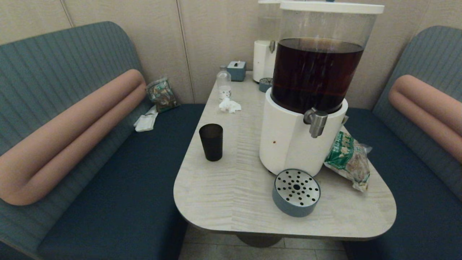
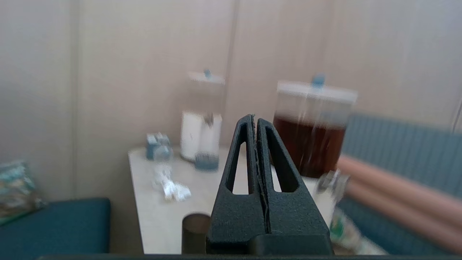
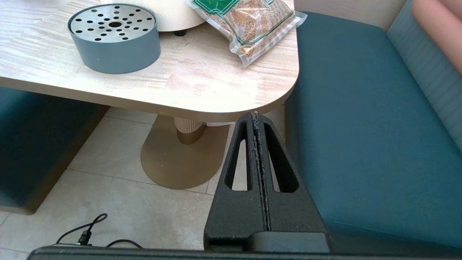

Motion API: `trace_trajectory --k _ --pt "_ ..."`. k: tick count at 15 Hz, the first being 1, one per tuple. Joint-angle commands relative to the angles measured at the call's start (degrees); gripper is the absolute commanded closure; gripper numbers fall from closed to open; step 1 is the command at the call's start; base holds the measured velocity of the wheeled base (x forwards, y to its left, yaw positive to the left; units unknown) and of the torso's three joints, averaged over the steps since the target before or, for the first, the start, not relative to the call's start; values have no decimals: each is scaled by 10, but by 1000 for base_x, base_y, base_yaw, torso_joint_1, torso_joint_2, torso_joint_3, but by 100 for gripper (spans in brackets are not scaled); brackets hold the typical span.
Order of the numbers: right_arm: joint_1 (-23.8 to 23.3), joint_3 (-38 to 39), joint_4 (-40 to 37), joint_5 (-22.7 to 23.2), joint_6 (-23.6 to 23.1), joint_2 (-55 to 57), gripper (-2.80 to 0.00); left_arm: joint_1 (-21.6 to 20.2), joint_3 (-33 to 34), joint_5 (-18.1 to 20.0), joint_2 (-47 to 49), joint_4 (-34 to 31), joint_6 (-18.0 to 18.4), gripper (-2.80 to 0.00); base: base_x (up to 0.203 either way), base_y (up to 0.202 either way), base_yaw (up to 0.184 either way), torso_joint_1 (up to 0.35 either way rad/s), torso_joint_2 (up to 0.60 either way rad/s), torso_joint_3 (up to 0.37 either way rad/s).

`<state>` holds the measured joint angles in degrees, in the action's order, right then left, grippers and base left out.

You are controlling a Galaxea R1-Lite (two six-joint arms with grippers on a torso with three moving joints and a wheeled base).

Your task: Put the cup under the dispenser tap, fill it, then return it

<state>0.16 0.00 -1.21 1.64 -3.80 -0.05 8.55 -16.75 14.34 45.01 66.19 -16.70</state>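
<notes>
The black cup (image 1: 211, 141) stands upright near the table's left edge, left of the big dispenser. The steel dispenser tap (image 1: 316, 122) points down from the white base under the tank of dark brown liquid (image 1: 316, 74). Neither arm shows in the head view. My left gripper (image 2: 255, 118) is shut and empty, held short of the table, with the cup (image 2: 195, 231) well beyond its fingers and the tap (image 2: 330, 182) further off. My right gripper (image 3: 255, 115) is shut and empty, low by the table's near right corner, above the floor.
A round grey drip tray (image 1: 296, 192) with a perforated steel top sits in front of the dispenser. A green snack bag (image 1: 349, 159) lies to its right. A clear bottle (image 1: 223, 83), crumpled tissue (image 1: 229, 105) and a second white dispenser (image 1: 264, 59) stand further back. Benches flank the table (image 1: 223, 195).
</notes>
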Motion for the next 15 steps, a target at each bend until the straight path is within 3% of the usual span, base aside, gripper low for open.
trace_trajectory --k 1,3,5,8,11,15 --pt "0 1 0 0 -1 0 0 -19 -29 -12 -207 -186 -19 0 0 0 0 0 0 0" --pt "0 0 0 0 -1 0 0 -29 -52 -36 -282 -306 -27 0 0 0 0 0 0 0" --pt "0 0 0 0 -1 0 0 -37 -77 -68 -288 -321 -10 0 0 0 0 0 0 0" --pt "0 0 0 0 -1 0 0 -88 -96 -64 -313 -369 34 0 0 0 0 0 0 0" --pt "0 0 0 0 -1 0 0 -92 -92 -63 -356 -409 43 0 0 0 0 0 0 0" --pt "0 0 0 0 -1 0 0 -93 -49 -67 -423 -438 120 0 0 0 0 0 0 0"
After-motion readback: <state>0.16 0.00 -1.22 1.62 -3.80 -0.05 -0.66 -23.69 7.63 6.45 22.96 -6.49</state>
